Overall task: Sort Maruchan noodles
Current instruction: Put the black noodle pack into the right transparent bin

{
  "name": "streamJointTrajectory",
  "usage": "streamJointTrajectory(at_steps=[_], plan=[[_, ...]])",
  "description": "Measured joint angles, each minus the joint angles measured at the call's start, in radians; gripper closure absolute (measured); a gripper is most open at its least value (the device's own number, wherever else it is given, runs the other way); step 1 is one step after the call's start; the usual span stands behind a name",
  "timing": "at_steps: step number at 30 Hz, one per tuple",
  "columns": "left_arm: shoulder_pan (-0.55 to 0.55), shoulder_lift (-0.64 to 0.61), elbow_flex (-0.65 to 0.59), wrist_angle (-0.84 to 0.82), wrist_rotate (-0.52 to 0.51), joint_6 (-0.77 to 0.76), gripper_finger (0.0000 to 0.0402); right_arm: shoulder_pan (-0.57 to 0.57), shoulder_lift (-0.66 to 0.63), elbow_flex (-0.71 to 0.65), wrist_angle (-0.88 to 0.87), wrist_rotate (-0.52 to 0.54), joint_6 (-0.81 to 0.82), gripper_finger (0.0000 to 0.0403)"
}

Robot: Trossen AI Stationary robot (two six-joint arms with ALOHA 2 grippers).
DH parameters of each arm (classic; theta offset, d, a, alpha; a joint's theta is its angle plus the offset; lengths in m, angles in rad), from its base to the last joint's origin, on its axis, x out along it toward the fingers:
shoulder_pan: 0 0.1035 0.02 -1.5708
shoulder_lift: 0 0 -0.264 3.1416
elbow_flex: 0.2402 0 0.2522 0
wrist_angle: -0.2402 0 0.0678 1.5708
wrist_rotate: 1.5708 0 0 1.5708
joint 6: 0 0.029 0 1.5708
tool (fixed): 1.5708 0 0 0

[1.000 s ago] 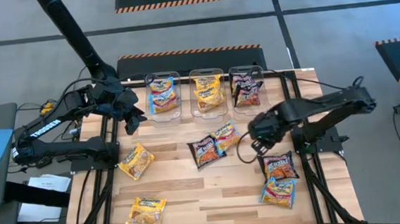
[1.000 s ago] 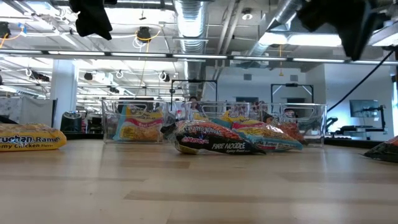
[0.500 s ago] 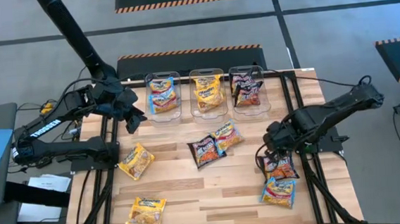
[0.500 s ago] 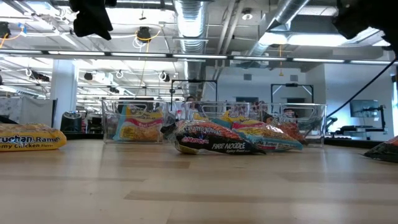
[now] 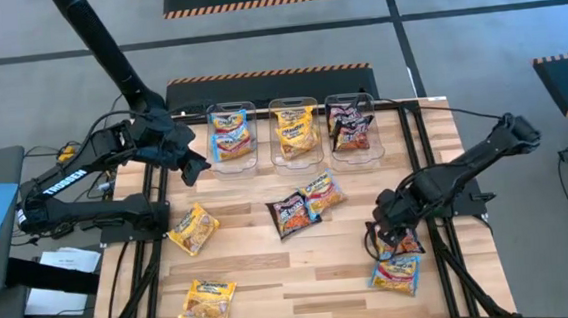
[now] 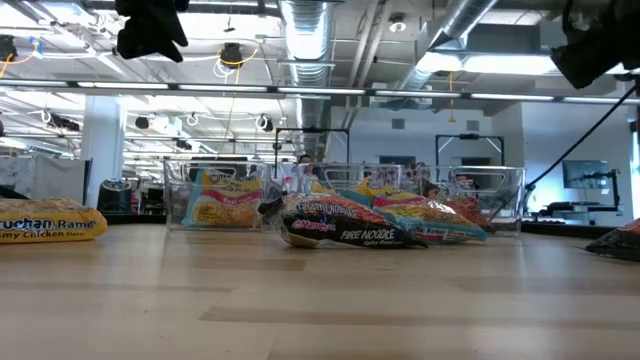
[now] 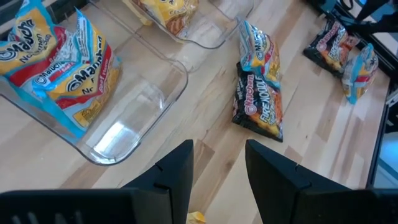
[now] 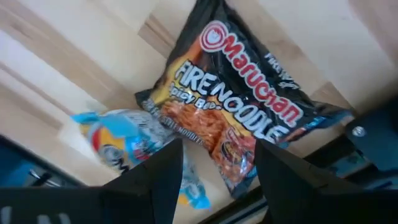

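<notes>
Maruchan noodles lie loose on the wooden table: two yellow packets point(image 5: 193, 229) point(image 5: 208, 300) at the left, a dark packet point(image 5: 290, 215) overlapping a blue-pink one point(image 5: 320, 193) in the middle, and a dark Fire Noodle packet point(image 8: 242, 118) with a blue packet point(image 8: 124, 140) near the right edge. My right gripper point(image 8: 217, 180) hangs open, pointing down just above that dark packet point(image 5: 400, 241), touching nothing. My left gripper point(image 7: 217, 171) is open and held high by the blue packets' bin point(image 5: 231, 136).
Three clear bins stand in a row at the far edge. They hold blue-pink packets point(image 7: 56, 68), yellow packets point(image 5: 295, 130) and dark packets point(image 5: 351, 124). Bare wood lies near the table's front middle point(image 5: 302, 278). Black frame rails run along both table sides.
My right gripper has swung from near the table's middle toward the near right and gone down, and now stands over the dark packet by the right edge. No packet has moved.
</notes>
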Motion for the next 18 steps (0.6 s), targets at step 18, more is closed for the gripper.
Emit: streamJointTrajectory(at_steps=[18], plan=[[0.000, 0.000, 0.000, 0.000, -0.056, -0.072, 0.0270, 0.019, 0.275, -0.030, 0.095, -0.017, -0.191, 0.0179]])
